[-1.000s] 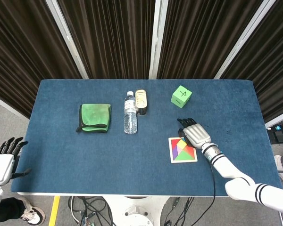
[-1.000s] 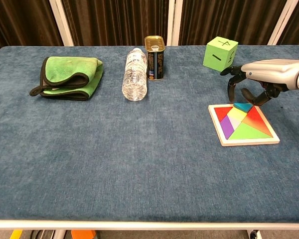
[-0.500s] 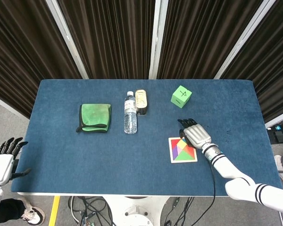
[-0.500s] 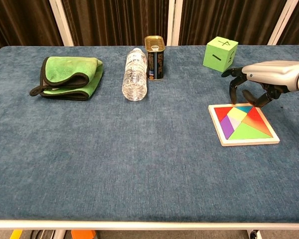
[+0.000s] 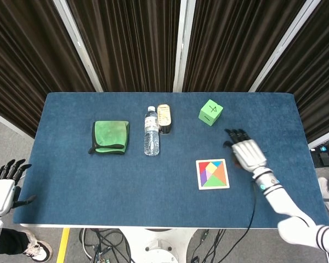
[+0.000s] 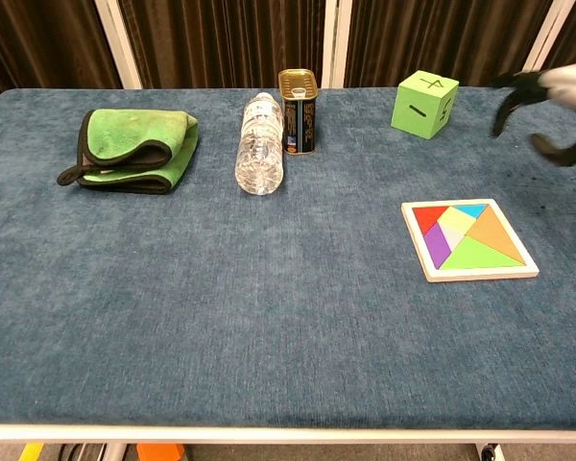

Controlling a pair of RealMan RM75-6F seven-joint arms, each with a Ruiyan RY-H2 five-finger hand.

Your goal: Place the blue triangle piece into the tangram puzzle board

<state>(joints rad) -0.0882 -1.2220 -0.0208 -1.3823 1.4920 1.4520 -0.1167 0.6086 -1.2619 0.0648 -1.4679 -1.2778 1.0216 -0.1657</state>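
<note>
The tangram board (image 5: 212,173) (image 6: 468,239) lies flat on the blue table, right of centre. The blue triangle piece (image 6: 469,209) sits in its slot at the board's far edge, level with the other coloured pieces. My right hand (image 5: 247,153) (image 6: 549,104) hovers above the table to the right of the board, clear of it, fingers apart and holding nothing. My left hand (image 5: 2,188) hangs beyond the table's left front corner, fingers spread and empty; only the head view shows it.
A green cube (image 5: 210,112) (image 6: 423,104) stands behind the board. A lying water bottle (image 5: 151,131) (image 6: 260,142) and an upright can (image 5: 164,118) (image 6: 299,110) sit at the middle back. A folded green cloth (image 5: 110,137) (image 6: 133,147) lies at the left.
My right hand has lifted off the board and moved right and up, away from it. The blue triangle stays seated in the board. The left hand has barely moved.
</note>
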